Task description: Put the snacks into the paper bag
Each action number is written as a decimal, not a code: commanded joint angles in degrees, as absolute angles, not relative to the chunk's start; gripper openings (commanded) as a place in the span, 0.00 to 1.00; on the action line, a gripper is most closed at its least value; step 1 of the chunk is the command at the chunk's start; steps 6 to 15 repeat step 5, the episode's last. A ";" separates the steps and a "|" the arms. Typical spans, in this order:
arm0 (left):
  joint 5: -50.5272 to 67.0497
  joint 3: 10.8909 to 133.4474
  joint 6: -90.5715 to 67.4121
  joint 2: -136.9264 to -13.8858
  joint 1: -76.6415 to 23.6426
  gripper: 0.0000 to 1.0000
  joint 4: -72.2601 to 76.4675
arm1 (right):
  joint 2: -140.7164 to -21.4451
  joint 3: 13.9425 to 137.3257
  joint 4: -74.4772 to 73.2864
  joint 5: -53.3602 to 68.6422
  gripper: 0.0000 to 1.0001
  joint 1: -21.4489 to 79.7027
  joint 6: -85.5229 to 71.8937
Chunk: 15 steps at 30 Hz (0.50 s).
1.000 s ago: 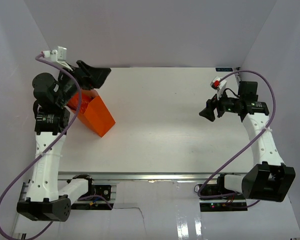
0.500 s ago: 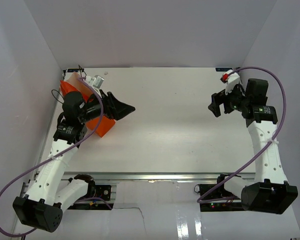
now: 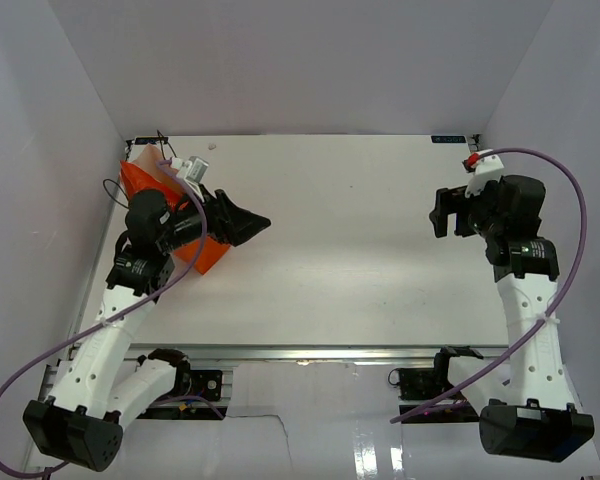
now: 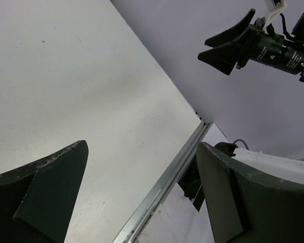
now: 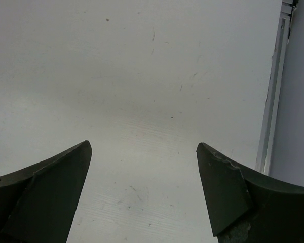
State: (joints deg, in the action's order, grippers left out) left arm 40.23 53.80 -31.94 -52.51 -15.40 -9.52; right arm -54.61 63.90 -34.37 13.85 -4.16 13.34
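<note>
Left arm (image 3: 95, 340) and right arm (image 3: 525, 300): white link shells, black joint housings, dark wedge-shaped jaws; a purple cable (image 3: 530, 152) trails each.

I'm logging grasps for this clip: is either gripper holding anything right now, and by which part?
Nothing is held. The left gripper and the right gripper both stand open and empty.

A: What does your left wrist feed give you?

B: I see my left gripper (image 4: 142, 147), fingers spread wide over the white table (image 4: 91, 76) (a few dark specks on it). A metal rail (image 4: 164, 182) edges the table. Up by the wall (image 4: 167, 30), the right gripper (image 4: 220, 49), parted too.
</note>
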 commanded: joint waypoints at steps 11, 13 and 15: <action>38.41 53.35 -30.32 -49.13 -15.64 0.98 -11.95 | -52.56 62.40 -31.03 12.39 0.90 -4.48 10.72; 38.41 53.35 -30.32 -49.13 -15.64 0.98 -11.95 | -52.56 62.40 -31.03 12.39 0.90 -4.48 10.72; 38.41 53.35 -30.32 -49.13 -15.64 0.98 -11.95 | -52.56 62.40 -31.03 12.39 0.90 -4.48 10.72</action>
